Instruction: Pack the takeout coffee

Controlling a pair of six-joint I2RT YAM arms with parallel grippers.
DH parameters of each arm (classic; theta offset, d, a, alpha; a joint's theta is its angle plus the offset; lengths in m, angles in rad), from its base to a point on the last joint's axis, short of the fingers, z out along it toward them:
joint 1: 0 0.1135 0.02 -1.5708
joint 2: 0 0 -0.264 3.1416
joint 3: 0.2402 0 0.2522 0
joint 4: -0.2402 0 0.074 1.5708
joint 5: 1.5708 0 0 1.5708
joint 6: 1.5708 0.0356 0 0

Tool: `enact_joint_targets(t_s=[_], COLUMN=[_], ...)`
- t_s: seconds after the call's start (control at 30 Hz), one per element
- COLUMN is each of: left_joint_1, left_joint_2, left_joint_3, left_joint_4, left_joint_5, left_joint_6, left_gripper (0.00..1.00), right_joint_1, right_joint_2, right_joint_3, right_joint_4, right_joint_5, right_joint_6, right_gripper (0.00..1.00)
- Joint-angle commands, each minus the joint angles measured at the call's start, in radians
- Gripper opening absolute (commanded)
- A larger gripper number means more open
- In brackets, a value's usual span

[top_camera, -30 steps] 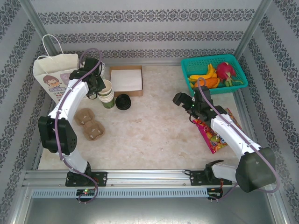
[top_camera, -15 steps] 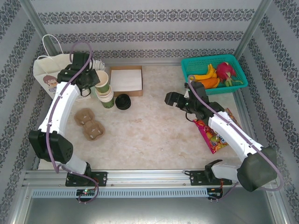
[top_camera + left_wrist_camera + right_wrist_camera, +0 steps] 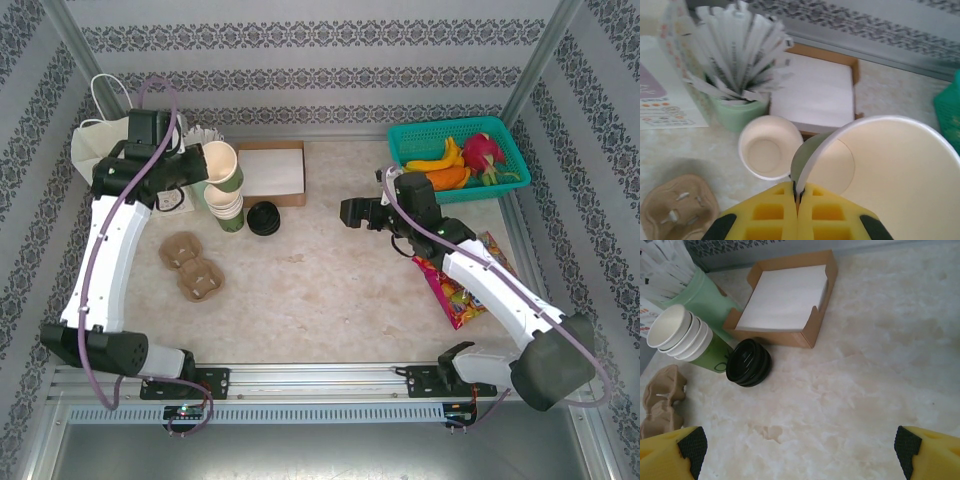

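paper, olive-green outside and cream inside, makes up the lidless paper cup (image 3: 890, 170) that is gripped at its rim by the left tool (image 3: 798, 196). the yellow fingers are pressed fully together on the cup wall. the cup is held in the air near the far left corner of the tabletop (image 3: 330, 280), just above the stack of cups (image 3: 231, 207) and apparently a little tilted. the black lids (image 3: 748, 362) are piled on the tabletop, touching the foot of that stack, and no lid is fitted to the held cup. the paper bag (image 3: 88, 150) is stood upright in the far left corner, beyond the left arm; what it contains cannot be told. the right tool (image 3: 352, 212) is spread wide and nothing is held in it; it is hung over the middle of the tabletop, pointed toward the lids.

the task is judged to be at an early stage: one cup is taken up, and little else is done. a lid is yet to be pressed on, and the closed cup is yet to be set into the bag. a firm seating of the lid is likely to be needed before the cup is lowered in.
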Motion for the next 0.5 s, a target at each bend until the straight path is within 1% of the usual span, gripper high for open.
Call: enact_joint_targets(t_s=[0.0,0.07,0.17,0.27,0.3,0.47], left_joint_1=[-0.056,-0.094,-0.143,-0.196,-0.215,-0.301], left_joint_2=[-0.051,-0.072,-0.099,-0.103,-0.101,-0.084], left_joint_3=[-0.048,-0.105,-0.228,-0.302,-0.315,-0.376], left_joint_4=[-0.003,0.041,0.156,0.207,0.207,0.207], left_joint_5=[0.098,0.117,0.188,0.183,0.172,0.147], left_joint_6=[0.036,0.018,-0.023,-0.027,-0.013,0.050], left_gripper=[0.00,0.00,0.00,0.00,0.00,0.00], right_joint_1=[0.007,0.007,0.006,-0.002,-0.016,-0.093], right_joint_2=[-0.038,-0.056,-0.085,-0.111,-0.122,-0.156], right_joint_3=[-0.018,-0.031,-0.063,-0.086,-0.101,-0.176], right_joint_4=[0.014,0.014,0.025,0.004,0.000,0.036], right_joint_5=[0.006,0.005,0.053,0.165,0.177,0.038], right_joint_6=[-0.074,-0.084,-0.055,0.028,0.066,0.163], right_gripper=[0.98,0.98,0.98,0.98,0.98,0.98])
